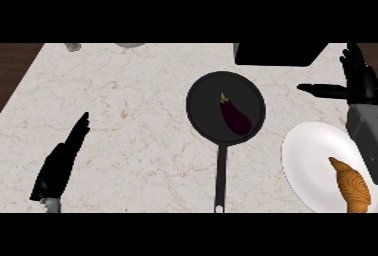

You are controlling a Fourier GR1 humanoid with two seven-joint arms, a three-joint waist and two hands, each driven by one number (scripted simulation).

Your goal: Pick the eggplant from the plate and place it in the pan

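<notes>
pan [203,107]: eggplant [235,116] inside | plate [310,155]: croissant [351,186] | left robot hand [63,160], right robot hand [354,82]: both released

No readable text, label, or number anywhere.

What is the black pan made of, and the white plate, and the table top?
The pan looks like dark matte metal: black all over, no shine, with a thin straight handle. The plate looks like glazed ceramic, plain smooth white, though it could be plastic. The counter looks like polished stone, maybe marble: pale with thin brown veins.
</notes>
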